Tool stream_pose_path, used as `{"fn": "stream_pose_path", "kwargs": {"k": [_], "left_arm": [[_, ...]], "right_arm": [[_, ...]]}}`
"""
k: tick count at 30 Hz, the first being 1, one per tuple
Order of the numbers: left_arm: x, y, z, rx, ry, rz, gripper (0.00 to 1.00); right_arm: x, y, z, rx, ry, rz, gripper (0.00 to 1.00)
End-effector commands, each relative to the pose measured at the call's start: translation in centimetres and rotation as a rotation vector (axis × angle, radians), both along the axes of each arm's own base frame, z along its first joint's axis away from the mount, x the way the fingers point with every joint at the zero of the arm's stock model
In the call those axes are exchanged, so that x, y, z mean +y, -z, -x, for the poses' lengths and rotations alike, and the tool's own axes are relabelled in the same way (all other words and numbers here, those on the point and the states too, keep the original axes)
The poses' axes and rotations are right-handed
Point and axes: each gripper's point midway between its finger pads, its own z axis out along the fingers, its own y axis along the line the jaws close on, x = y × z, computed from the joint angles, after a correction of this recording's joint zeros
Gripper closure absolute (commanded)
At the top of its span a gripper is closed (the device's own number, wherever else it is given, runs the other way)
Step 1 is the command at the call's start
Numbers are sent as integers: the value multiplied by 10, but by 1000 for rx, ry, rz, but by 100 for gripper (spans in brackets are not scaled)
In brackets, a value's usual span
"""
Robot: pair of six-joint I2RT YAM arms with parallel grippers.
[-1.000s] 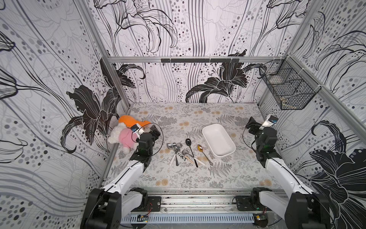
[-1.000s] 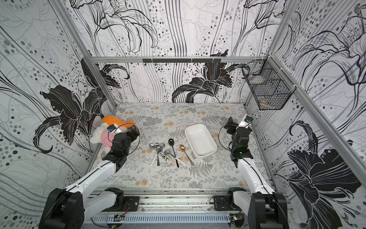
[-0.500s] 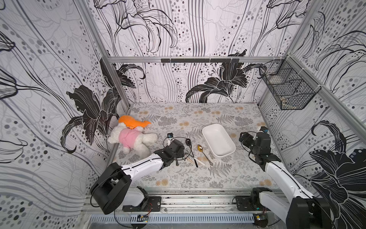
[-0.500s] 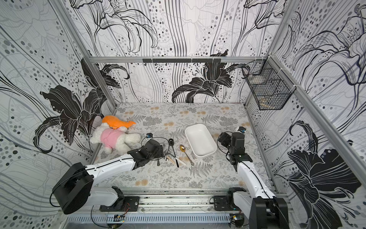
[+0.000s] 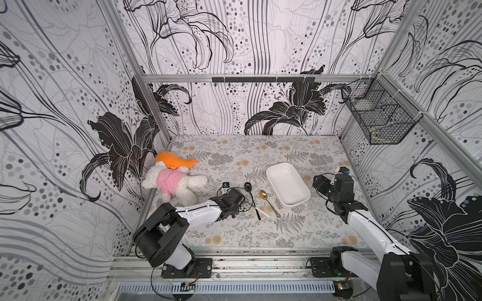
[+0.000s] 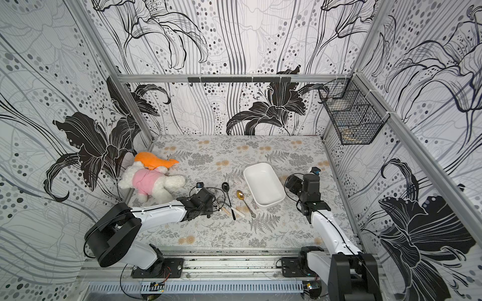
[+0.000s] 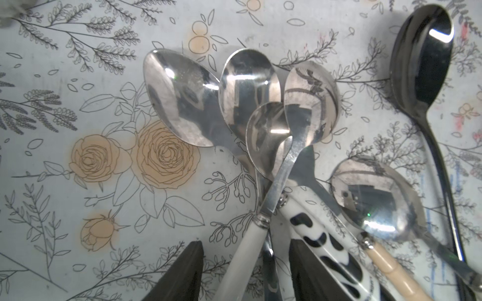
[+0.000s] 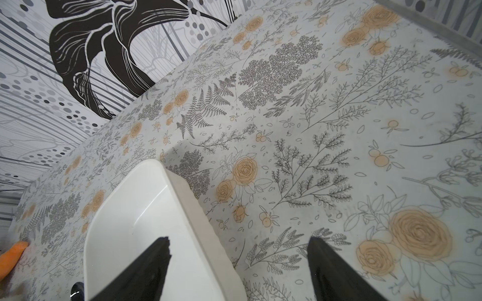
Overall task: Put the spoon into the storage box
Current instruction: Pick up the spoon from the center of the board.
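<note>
Since the earlier frames the left claw [image 7: 245, 246] has reached from beside the plush toy [image 5: 174, 182] to the heap of spoons [image 7: 245, 86]. Its fingers stand half apart, on both sides of the white-handled spoon [image 7: 310, 104], with gaps. This spoon lies on the surface [image 5: 234, 229], near the storage box [image 5: 287, 185] but apart. The right claw [image 8: 238, 241] hangs wide open over the box's edge.
</note>
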Motion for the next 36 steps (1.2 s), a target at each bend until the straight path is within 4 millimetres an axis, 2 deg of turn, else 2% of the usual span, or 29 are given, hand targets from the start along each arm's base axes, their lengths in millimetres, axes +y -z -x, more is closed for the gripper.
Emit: {"fn": "stream_pose_path", "kwargs": {"k": [1, 10, 13, 26, 36], "left_arm": [[-4, 8, 8, 46, 32, 9, 49], [0, 15, 19, 84, 34, 11, 57], [2, 20, 23, 104, 30, 4, 63], [9, 21, 51, 138, -12, 48, 59], [8, 28, 61, 182, -13, 49, 66]], "right_arm": [[1, 9, 2, 25, 6, -13, 13], [2, 14, 1, 42, 7, -20, 13], [2, 15, 0, 49, 5, -20, 13], [0, 19, 1, 65, 18, -18, 13], [1, 22, 1, 73, 17, -24, 13]]}}
